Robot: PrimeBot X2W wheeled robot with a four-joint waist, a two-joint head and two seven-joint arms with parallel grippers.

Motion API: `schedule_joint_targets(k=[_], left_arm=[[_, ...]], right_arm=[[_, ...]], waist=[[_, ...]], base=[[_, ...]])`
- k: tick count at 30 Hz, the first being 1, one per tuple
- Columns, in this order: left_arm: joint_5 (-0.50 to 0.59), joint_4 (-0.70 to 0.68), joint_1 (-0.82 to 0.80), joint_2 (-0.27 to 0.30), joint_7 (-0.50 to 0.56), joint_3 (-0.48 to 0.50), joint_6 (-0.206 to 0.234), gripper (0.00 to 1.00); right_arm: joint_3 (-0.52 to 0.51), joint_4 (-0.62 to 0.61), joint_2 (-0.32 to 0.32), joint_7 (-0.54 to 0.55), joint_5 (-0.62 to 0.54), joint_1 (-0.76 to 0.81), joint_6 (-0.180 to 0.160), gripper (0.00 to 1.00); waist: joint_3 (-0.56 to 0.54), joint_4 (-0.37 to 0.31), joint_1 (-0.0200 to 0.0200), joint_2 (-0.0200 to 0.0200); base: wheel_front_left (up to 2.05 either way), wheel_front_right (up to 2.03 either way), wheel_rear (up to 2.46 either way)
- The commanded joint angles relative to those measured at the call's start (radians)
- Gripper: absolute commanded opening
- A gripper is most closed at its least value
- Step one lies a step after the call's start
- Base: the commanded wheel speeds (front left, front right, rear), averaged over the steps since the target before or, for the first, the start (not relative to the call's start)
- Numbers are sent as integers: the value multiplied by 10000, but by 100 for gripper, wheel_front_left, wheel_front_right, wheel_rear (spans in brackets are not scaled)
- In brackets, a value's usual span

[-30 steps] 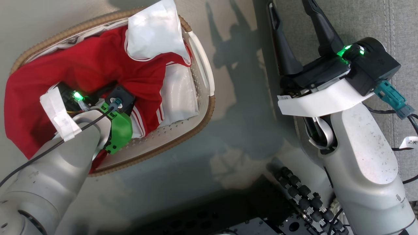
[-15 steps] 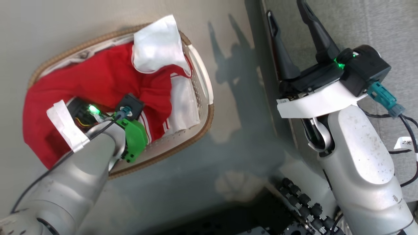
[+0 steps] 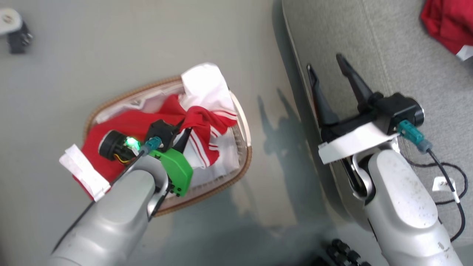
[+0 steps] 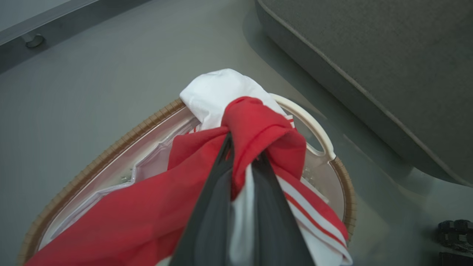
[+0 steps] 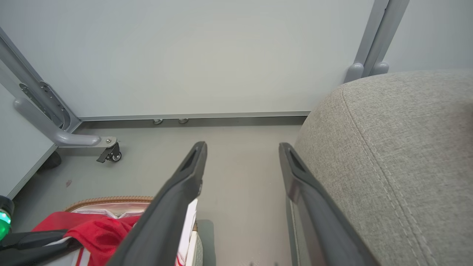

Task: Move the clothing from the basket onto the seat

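Note:
The basket stands on the grey floor left of the seat. The red clothing with white stripes lies in it and spills over its near-left rim. My left gripper is shut on a bunched fold of the clothing, raised above the basket; the left wrist view shows both fingers pinching red fabric at the left gripper. My right gripper stands open with nothing in it over the seat's edge, also seen as the right gripper beside the seat.
Another red garment lies on the seat at the far right. A caster wheel stands on the floor at the far left. A wall panel and frame posts close off the far side. Black cables hang by my right arm.
My left gripper has shut on the clothing and lifted a bunch of it above the basket. The head camera has risen, so the whole picture has shifted. The right gripper stays open.

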Motion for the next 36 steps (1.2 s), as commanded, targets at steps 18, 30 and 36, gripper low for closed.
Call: schedule_joint_targets(k=[18, 30, 36], left_arm=[[1817, -3847, 3137, -894, -8, 4032, -33, 0], [2636, -5490, 3786, -1475, -8, 5084, -365, 0], [2757, -5679, 3611, -1601, -8, 5107, -425, 0]], right_arm=[[-95, 996, -46, -3, -181, 2135, -12, 100], [-33, 1552, -43, -1, -260, 3205, -13, 100], [268, 1806, -43, -2, -383, 3537, -13, 100]], waist=[[-3982, 1383, -1, -1], [-5139, 1589, -1, -1], [-5414, 1735, -1, -1]], base=[[0, 0, 0], [0, 0, 0], [0, 0, 0]])
